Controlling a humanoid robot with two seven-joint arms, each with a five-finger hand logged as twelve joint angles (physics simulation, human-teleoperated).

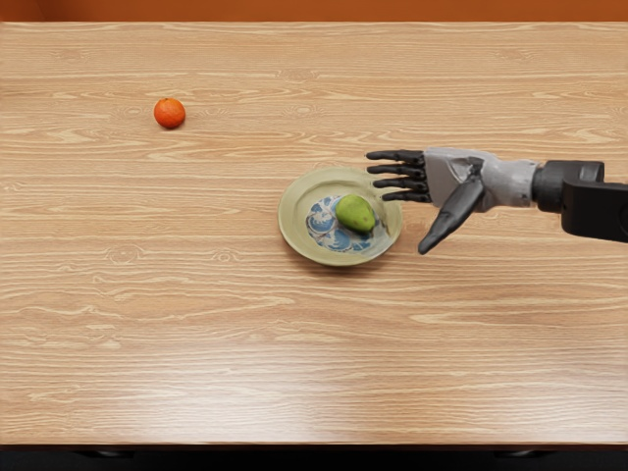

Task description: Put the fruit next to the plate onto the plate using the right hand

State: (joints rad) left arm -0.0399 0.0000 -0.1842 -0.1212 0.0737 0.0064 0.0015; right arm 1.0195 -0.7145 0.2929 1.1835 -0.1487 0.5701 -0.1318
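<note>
A green pear-like fruit (355,213) lies on the beige plate (296,211) with a blue pattern, right of the plate's middle. My right hand (417,196) hovers at the plate's right rim, its arm coming in from the right edge. Its fingers (396,170) are stretched out straight toward the left and the thumb points down and left. It holds nothing and stands just apart from the fruit. The left arm does not show.
An orange fruit (169,113) sits alone at the far left of the wooden table (196,334), well away from the plate. The table's front edge runs along the bottom of the view.
</note>
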